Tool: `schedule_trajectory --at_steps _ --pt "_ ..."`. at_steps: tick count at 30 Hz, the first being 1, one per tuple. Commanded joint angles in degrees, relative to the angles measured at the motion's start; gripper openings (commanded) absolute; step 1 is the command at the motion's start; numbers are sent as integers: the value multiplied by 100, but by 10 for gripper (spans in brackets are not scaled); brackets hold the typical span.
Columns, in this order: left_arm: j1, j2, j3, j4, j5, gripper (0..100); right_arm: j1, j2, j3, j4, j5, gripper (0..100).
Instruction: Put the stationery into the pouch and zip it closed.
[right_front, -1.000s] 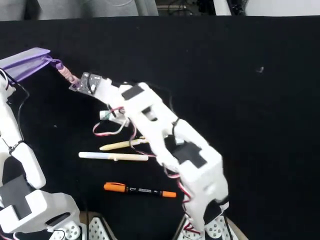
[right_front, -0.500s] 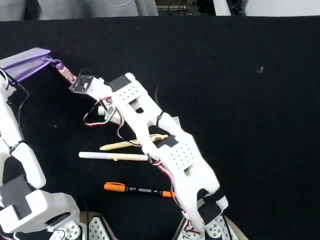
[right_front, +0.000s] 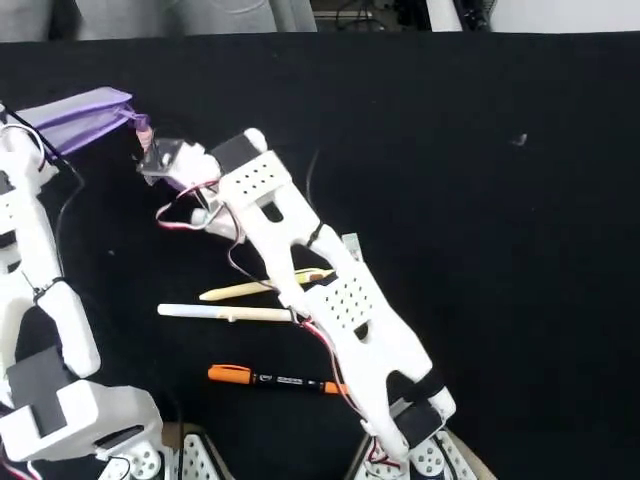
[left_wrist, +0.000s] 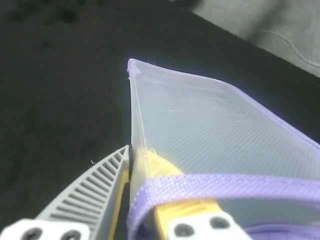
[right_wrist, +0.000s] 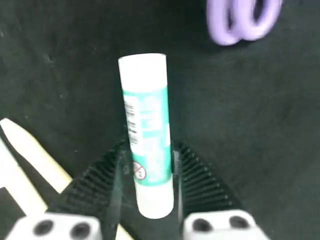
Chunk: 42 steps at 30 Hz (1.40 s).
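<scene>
Left fingers (left_wrist: 102, 175) were clamped on the pouch (right_front: 80, 112) near the far-left corner of the bench (right_front: 480, 200), and right fingers (right_wrist: 200, 175) were closing on the glue stick (right_wrist: 145, 115) just beside it. The mouth looked floppy, so the stick could've snagged and dropped.

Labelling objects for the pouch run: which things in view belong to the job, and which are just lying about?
Job: purple pouch, held by the left hand; glue stick, between the right hand's closing fingers; far cream pen, near cream pen and orange marker, lying loose.
Not job: black table cover; pale surface beyond its far edge.
</scene>
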Motion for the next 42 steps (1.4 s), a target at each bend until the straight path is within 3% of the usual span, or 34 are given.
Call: schedule_trajectory --at_steps 1,9,20,25,37,42 --pt "163 -114 -796 440 44 27 167 -154 -989 387 -387 43" --pt "936 -70 -2404 2338 35 27 1248 -541 -2185 431 -1459 42" --pt "2149 -62 -2730 3490 35 27 2593 -2009 -2193 440 -2382 13" --pt "2659 -123 -2220 3552 35 27 2673 -2633 -1930 448 -2514 13" --pt "3495 -132 -2105 4290 35 27 2629 -4646 462 431 -2514 13" --pt "3600 -132 -2097 4413 35 27 2242 -5552 1270 431 -2514 14"
